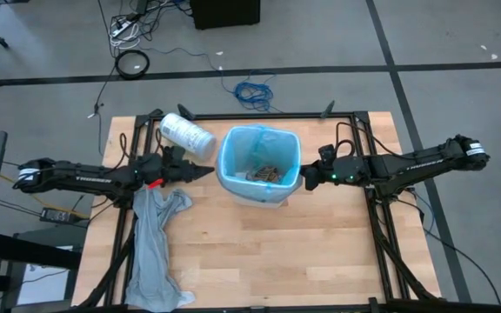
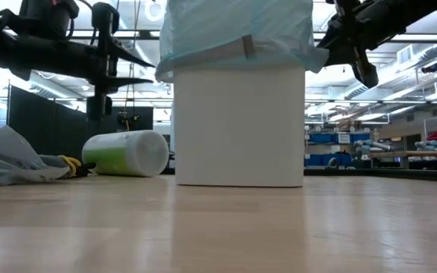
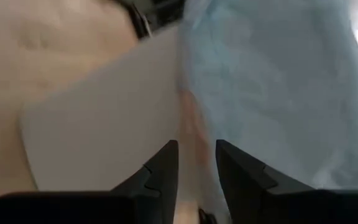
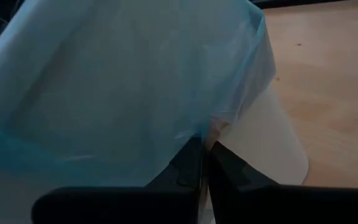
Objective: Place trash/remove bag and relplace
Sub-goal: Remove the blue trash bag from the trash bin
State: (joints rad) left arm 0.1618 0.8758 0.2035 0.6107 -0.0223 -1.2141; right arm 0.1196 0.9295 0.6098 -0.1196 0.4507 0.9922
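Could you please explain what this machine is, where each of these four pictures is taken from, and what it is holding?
Two robot arms work at a wooden table. One picture looks straight down, one level across the tabletop, and two from the arms' wrists. In the middle stands a white bin lined with a light-blue bag holding trash. The right gripper has pinched the bag's overhang at the rim. The left gripper is open at the opposite side, holding nothing. A white canister and a limp grey sheet lie nearby.

thin translucent light-blue plastic bag (image 1: 258, 136): lines white bin (image 2: 240, 125), crinkled rim folded over bin's top edge | small brown and pale trash scraps (image 1: 263, 174): loose at bottom inside bag | bin: upright, mid-table
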